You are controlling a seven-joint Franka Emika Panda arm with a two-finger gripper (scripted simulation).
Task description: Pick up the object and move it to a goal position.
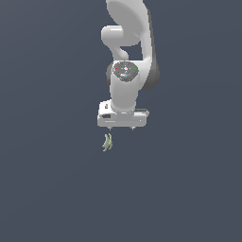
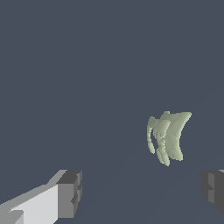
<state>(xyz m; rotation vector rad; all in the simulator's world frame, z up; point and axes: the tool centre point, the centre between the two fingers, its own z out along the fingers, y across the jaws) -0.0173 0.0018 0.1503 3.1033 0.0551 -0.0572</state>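
Note:
The object [image 1: 108, 142] is a tiny pale yellow-green bunch of curved, pointed lobes lying on the dark grey floor. It sits just below and slightly toward the exterior view's left of my white gripper [image 1: 122, 128]. In the wrist view the object [image 2: 168, 136] lies ahead of the fingers, nearer the one dark fingertip [image 2: 213, 189] than the other [image 2: 70, 192]. The gripper [image 2: 142, 192] is open, its fingers spread wide with nothing between them, and it does not touch the object.
The white arm [image 1: 128, 42] rises behind the gripper toward the top of the exterior view. A plain dark grey surface [image 1: 47, 189] lies all around, with no other objects or any goal marker showing.

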